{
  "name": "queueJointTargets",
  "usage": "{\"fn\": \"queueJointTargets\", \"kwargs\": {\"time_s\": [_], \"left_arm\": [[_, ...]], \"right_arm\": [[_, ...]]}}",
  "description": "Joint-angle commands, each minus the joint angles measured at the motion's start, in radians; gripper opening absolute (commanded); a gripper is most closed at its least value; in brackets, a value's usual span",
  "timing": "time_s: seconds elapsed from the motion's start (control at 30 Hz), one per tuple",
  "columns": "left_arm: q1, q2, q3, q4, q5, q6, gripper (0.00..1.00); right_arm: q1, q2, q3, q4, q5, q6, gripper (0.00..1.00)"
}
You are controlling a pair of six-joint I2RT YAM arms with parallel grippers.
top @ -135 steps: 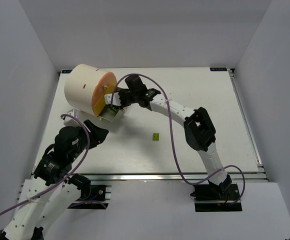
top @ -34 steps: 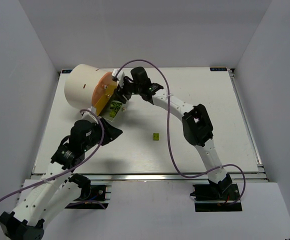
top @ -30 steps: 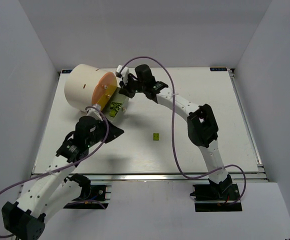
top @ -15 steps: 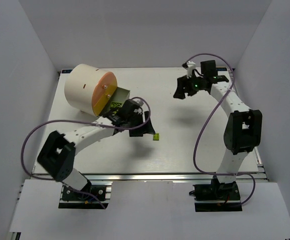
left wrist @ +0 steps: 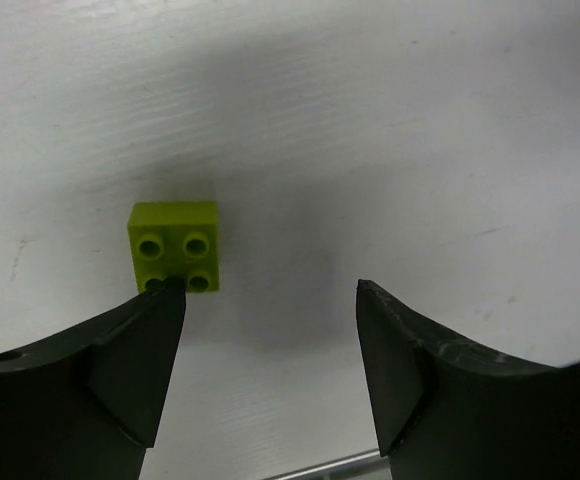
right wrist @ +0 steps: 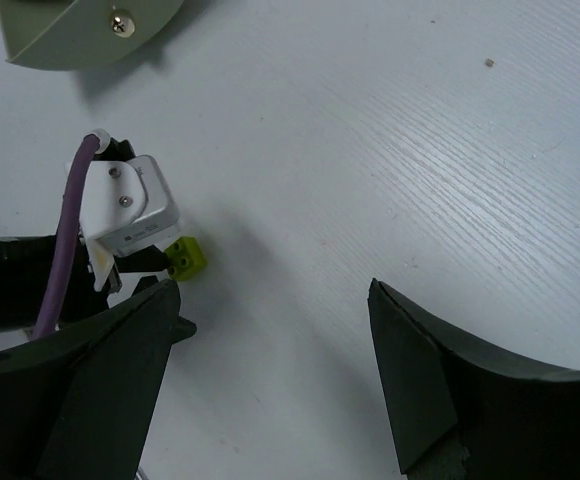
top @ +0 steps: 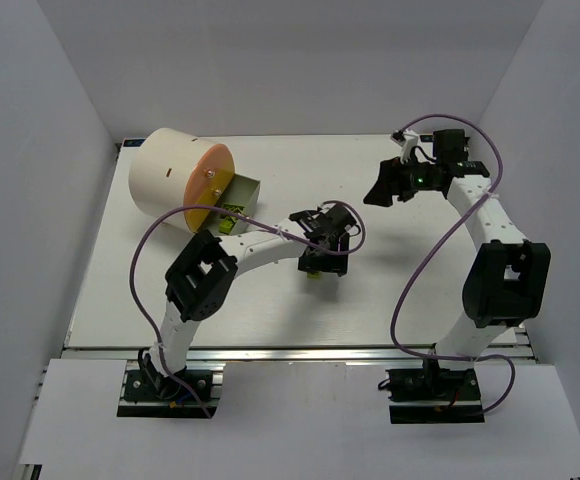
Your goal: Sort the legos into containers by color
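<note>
top view: yellow-green lego mostly hidden under left gripper. left wrist view: one fingertip covers its near corner. open tray contents too small to count. drum cut off by right wrist view's top edge.

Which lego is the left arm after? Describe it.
Start at the cream drum with the orange face, far left. Toward the middle of the table, at the open left gripper, lies one yellow-green four-stud lego, alone; the others sit in the drum's tray.
</note>
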Motion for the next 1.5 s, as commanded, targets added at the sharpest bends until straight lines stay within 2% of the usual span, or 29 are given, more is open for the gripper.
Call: {"fn": "queueJointTargets", "kwargs": {"time_s": [0.0,0.17,0.3,0.33,0.43,0.5,0.63,0.7,0.73,0.77,0.93,1.07,1.47], "left_arm": [[0.003,0.013,0.035,-0.099,-0.118,0.013,0.79],[-0.006,0.021,0.058,-0.095,-0.145,0.028,0.76],[-0.017,-0.008,0.063,-0.082,-0.181,0.039,0.55],[-0.017,-0.013,0.061,-0.079,-0.197,0.042,0.41],[-0.027,-0.037,0.058,-0.067,-0.222,0.048,0.19],[-0.037,-0.045,0.058,-0.064,-0.231,0.056,0.18],[-0.037,-0.066,0.06,-0.064,-0.256,0.059,0.2],[-0.046,-0.077,0.054,-0.061,-0.263,0.06,0.27],[-0.046,-0.088,0.054,-0.058,-0.268,0.06,0.31],[-0.046,-0.091,0.049,-0.053,-0.276,0.059,0.45],[-0.046,-0.106,0.034,-0.052,-0.306,0.071,0.65],[-0.046,-0.083,0.028,-0.047,-0.291,0.089,0.69],[-0.046,-0.005,0.031,-0.004,-0.216,0.154,0.72]], "right_arm": [[-0.024,-0.042,-0.027,0.016,-0.052,-0.007,0.81],[-0.036,-0.054,-0.056,0.019,-0.074,-0.001,0.82],[-0.038,-0.06,-0.077,0.019,-0.08,-0.002,0.81],[-0.041,-0.059,-0.08,0.02,-0.081,-0.004,0.81],[-0.039,-0.057,-0.082,0.017,-0.084,-0.007,0.81],[-0.039,-0.054,-0.083,0.016,-0.087,-0.005,0.81],[-0.039,-0.051,-0.088,0.014,-0.095,-0.002,0.81],[-0.039,-0.05,-0.09,0.014,-0.095,-0.002,0.81],[-0.039,-0.05,-0.091,0.014,-0.097,-0.002,0.81],[-0.038,-0.051,-0.091,0.016,-0.097,-0.001,0.81],[-0.039,-0.051,-0.093,0.014,-0.097,-0.004,0.81],[-0.038,-0.048,-0.09,0.013,-0.098,-0.002,0.81],[-0.041,-0.05,-0.088,0.008,-0.087,-0.002,0.81]]}}
